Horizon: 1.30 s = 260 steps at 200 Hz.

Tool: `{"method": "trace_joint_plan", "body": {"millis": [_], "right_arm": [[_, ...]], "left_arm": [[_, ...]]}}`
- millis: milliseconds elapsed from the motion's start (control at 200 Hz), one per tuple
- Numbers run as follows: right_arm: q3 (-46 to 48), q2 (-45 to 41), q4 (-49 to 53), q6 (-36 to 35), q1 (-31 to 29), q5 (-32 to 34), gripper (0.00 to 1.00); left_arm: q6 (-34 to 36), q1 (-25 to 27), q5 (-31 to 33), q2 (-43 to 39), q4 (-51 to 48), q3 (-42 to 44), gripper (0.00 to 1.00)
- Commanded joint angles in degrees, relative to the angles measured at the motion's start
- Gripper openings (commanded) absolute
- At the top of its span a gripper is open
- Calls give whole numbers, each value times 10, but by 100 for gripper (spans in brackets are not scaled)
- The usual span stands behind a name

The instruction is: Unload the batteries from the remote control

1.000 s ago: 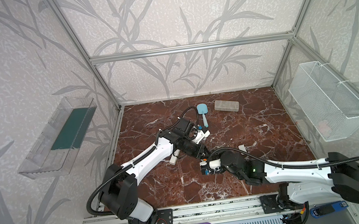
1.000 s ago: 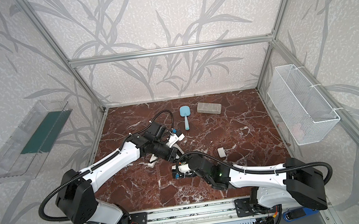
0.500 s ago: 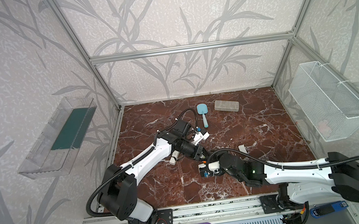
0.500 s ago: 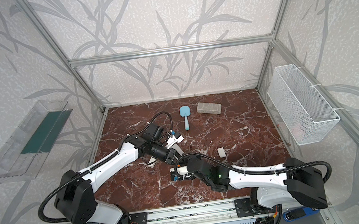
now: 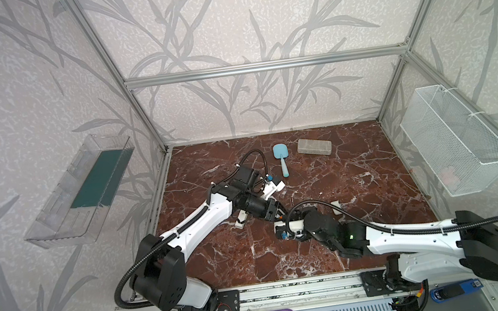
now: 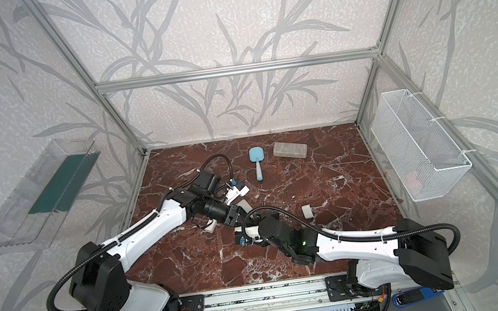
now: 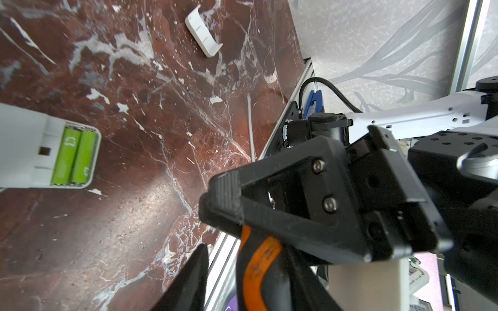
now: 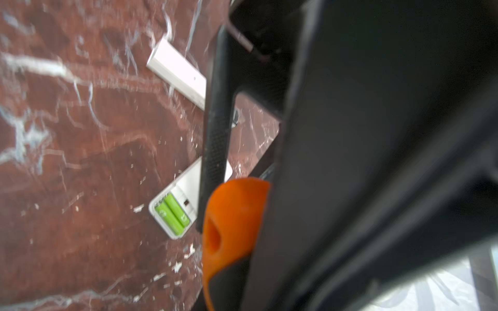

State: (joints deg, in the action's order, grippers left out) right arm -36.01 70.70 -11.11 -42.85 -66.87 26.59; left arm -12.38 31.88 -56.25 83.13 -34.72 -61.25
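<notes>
Right gripper (image 7: 221, 202) clamps the screwdriver (image 7: 256, 266); left gripper (image 5: 278, 214) gapes around it. Both batteries (image 7: 70, 159) sit in the remote (image 7: 23, 150) nearby; a lid (image 6: 306, 210) lies farther right.

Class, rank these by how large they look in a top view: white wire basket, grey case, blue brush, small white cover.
1. white wire basket
2. grey case
3. blue brush, about as long as the case but slimmer
4. small white cover
</notes>
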Motion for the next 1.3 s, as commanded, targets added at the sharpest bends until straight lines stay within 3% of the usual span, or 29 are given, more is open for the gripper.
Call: {"method": "trace_joint_plan", "body": {"millis": [0, 100, 225, 270, 370, 445, 580, 695, 795, 1035, 1295], "right_arm": [[7, -17, -64, 112, 13, -38, 0], [6, -36, -68, 180, 40, -67, 0], [2, -59, -73, 284, 79, -100, 0], [-3, -66, -69, 324, 102, -104, 0], [-22, -73, -52, 404, 124, -113, 0], [-41, -71, -40, 436, 132, -131, 0], [-61, -68, -52, 489, 145, -176, 0], [-78, -62, -60, 539, 158, -198, 0], [-87, -60, -74, 579, 164, -214, 0], [-82, -57, -106, 611, 166, -232, 0], [-73, -68, -112, 641, 166, -233, 0]], "left_arm": [[-40, -18, -10, -43, 124, -4, 55], [-78, -68, 33, -79, 162, 2, 57], [-143, -146, 70, -143, 279, 50, 58], [-159, -167, 101, -166, 307, 70, 55], [-157, -182, 156, -204, 348, 118, 47], [-168, -176, 158, -216, 399, 161, 45], [-178, -120, 181, -233, 516, 239, 45], [-87, -12, 247, -263, 568, 288, 49], [-20, 48, 311, -284, 600, 327, 51], [17, 117, 333, -257, 658, 335, 51], [-30, 123, 326, -191, 727, 317, 46]]}}
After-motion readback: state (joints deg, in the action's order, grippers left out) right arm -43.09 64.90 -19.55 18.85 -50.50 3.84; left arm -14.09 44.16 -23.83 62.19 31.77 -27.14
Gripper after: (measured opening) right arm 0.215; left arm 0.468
